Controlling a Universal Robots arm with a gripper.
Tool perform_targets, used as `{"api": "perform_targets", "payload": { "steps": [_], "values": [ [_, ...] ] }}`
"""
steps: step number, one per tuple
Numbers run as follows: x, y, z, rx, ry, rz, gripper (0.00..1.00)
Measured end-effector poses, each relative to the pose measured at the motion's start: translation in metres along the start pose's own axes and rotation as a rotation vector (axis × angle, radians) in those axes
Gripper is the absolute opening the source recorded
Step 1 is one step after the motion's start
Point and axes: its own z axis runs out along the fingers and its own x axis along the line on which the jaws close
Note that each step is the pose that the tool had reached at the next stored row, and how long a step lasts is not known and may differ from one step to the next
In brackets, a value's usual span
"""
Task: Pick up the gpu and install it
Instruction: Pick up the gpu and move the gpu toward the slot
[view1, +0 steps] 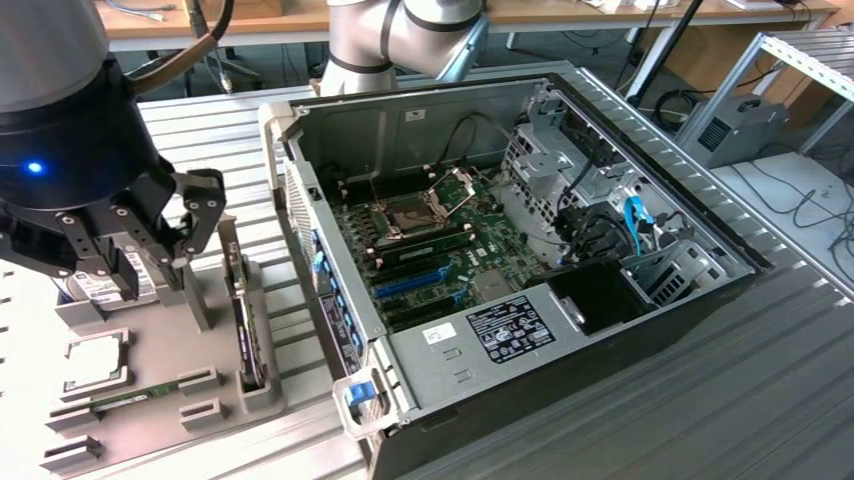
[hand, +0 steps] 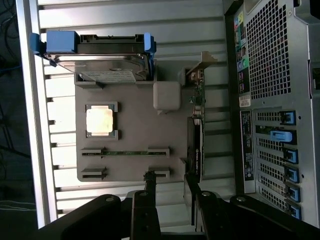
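Gpu (view1: 244, 335) stands on edge in a grey tray (view1: 160, 350) at the exterior view's left. Gripper (view1: 147, 255) hovers above the tray, jaws apart, empty.

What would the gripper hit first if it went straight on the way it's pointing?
Probably the grey parts holder, close beside the gpu standing on edge in it. The gripper hangs open above that end; depth is hard to judge.

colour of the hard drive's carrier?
Blue carrier, clearest in the wrist view.
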Motion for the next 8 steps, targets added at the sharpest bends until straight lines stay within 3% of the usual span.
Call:
{"api": "perform_targets", "payload": {
  "steps": [8],
  "values": [
    [0.0,-0.0001,0.0024,0.0,0.0,0.0,0.36]
  ]
}}
